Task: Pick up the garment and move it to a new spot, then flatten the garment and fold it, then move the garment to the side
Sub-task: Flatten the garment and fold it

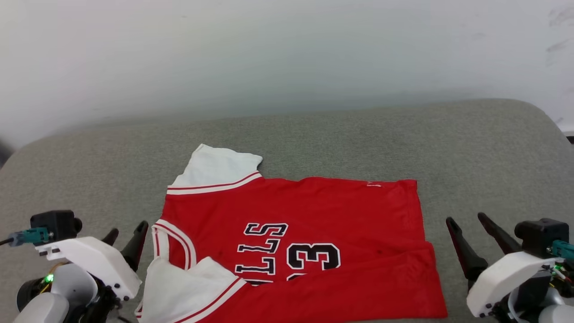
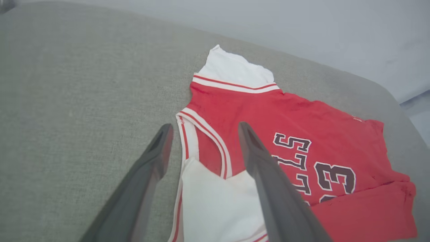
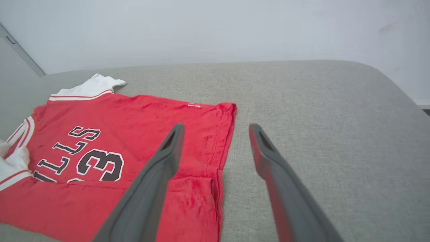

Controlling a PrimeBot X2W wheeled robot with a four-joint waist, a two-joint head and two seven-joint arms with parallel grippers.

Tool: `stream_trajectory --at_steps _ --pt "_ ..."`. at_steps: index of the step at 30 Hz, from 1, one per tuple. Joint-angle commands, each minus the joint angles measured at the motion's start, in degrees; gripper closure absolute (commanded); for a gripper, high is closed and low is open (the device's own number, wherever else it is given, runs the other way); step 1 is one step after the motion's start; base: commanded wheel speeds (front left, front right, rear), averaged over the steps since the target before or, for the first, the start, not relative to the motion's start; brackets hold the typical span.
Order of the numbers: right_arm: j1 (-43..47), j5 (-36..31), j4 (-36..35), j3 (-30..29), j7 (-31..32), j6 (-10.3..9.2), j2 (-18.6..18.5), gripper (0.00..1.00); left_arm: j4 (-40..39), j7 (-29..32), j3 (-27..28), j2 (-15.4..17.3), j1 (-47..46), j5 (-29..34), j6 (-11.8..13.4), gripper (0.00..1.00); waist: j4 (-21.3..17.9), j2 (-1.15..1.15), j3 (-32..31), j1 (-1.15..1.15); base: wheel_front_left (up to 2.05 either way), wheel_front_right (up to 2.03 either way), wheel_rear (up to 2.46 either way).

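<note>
The garment [image 1: 323,211] is a red jersey with white sleeves and black lettering, lying sideways on a grey cushioned surface [image 1: 358,134]. Its near long edge is folded over the lower half, covering part of the number. The collar end points left, the hem right. My left gripper [image 1: 128,233] stands open just left of the collar, holding nothing. In the left wrist view the open fingers [image 2: 205,129] straddle the neckline of the garment [image 2: 302,117]. My right gripper [image 1: 466,220] is open beside the hem. Its fingers [image 3: 215,129] frame the hem edge of the garment [image 3: 134,114].
The grey surface extends far behind and to both sides of the jersey. A pale wall [image 1: 287,54] rises behind its far edge. The surface's right corner [image 1: 538,116] curves down near the wall.
</note>
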Motion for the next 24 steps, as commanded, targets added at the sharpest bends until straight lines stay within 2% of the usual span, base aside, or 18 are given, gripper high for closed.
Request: stream_trajectory --at_steps 1,6,12,19,24 --pt "0.52 -1.31 -0.95 -0.37 -1.14 -0.02 1.28 0.00 -0.12 -0.86 0.13 -0.69 -0.65 0.38 -0.22 0.00 -0.94 0.00 0.33 0.01 0.00 0.00 0.00" --pt "-1.32 -5.74 -4.68 -1.00 -4.70 -0.02 5.55 0.00 0.57 -4.44 1.60 -0.34 -4.94 2.32 -0.74 0.00 -4.03 0.00 3.59 0.01 0.00 0.00 0.00" --pt "-4.30 -8.02 -7.98 -0.70 -7.78 -0.02 8.44 0.00 3.42 -5.34 3.37 0.18 -13.17 2.86 -2.50 0.00 -7.47 0.00 10.66 0.01 0.00 0.00 0.00" --pt "-8.18 -8.54 -10.39 -0.23 -9.96 -0.03 10.12 0.00 9.77 0.23 3.74 2.88 -26.54 1.86 -6.25 0.00 -10.75 0.00 18.71 0.01 0.00 0.00 0.00" --pt "-9.44 -8.48 -11.41 -0.63 -10.74 -0.03 11.05 0.00 13.61 9.63 2.42 6.21 -37.05 0.80 -8.95 0.00 -12.64 0.00 22.96 0.01 0.00 0.00 0.00"
